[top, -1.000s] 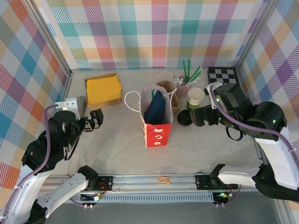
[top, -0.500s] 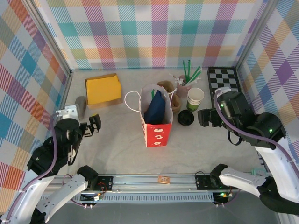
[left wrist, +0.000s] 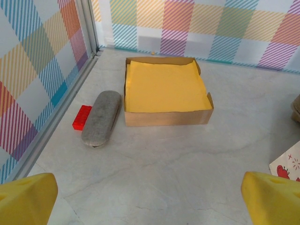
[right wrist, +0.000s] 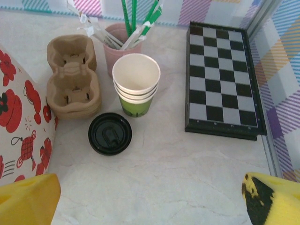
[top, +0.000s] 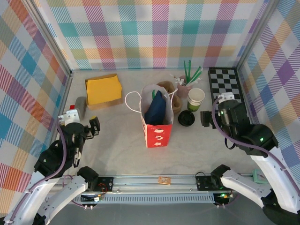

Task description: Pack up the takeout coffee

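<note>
Top external: both arms have moved only slightly. Left gripper (top: 94,126) and right gripper (top: 205,118) are released and empty. Takeout coffee is probably inside the red bag (top: 157,135) mid-counter, under a dark shape (top: 156,110); unconfirmed. Packing looks done.

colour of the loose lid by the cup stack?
Black. The lid sits beside the cup stack, clearest in the right wrist view.
</note>
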Robot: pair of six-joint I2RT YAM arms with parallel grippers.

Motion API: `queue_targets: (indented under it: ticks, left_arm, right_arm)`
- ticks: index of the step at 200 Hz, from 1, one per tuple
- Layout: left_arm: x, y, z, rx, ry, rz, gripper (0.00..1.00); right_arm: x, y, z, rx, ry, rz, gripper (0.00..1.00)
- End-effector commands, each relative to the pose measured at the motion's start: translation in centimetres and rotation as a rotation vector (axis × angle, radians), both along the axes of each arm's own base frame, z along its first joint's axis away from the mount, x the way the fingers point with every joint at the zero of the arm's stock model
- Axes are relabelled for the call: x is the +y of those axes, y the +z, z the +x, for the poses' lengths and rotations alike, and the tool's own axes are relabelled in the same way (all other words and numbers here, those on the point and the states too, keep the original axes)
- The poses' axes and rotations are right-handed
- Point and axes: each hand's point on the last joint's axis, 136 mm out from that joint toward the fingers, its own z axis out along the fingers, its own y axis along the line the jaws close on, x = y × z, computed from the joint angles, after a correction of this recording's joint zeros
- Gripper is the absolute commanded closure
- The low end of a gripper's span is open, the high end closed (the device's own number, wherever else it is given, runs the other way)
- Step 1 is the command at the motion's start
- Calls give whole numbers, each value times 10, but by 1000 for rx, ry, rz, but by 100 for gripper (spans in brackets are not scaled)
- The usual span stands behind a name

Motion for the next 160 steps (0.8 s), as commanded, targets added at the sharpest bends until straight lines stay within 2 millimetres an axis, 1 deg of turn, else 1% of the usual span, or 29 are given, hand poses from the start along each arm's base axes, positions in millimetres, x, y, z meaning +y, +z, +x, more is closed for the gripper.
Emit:
queue_targets:
  ticks: [1, 22, 84, 103, 126, 160]
  left_arm:
    - [5, 1, 4, -35, 34, 9, 1]
    - [5, -2, 6, -35, 42, 21, 1]
    - [3, -11, 12, -34, 49, 43, 1]
    - [1, -16, 14, -26, 41, 47, 1]
    - [-1, -20, 16, -17, 36, 50, 1]
    - [-2, -23, 18, -21, 34, 59, 1]
  right_arm:
    - [0, 13, 8, -120, -1, 33, 1]
    - [4, 5, 9, -136, 28, 31, 1]
    - [1, -17, 15, -146, 19, -9, 1]
    - [4, -24, 17, -170, 44, -4, 1]
    - [5, -31, 13, -203, 71, 16, 1]
    - [1, -38, 12, -211, 65, -4, 1]
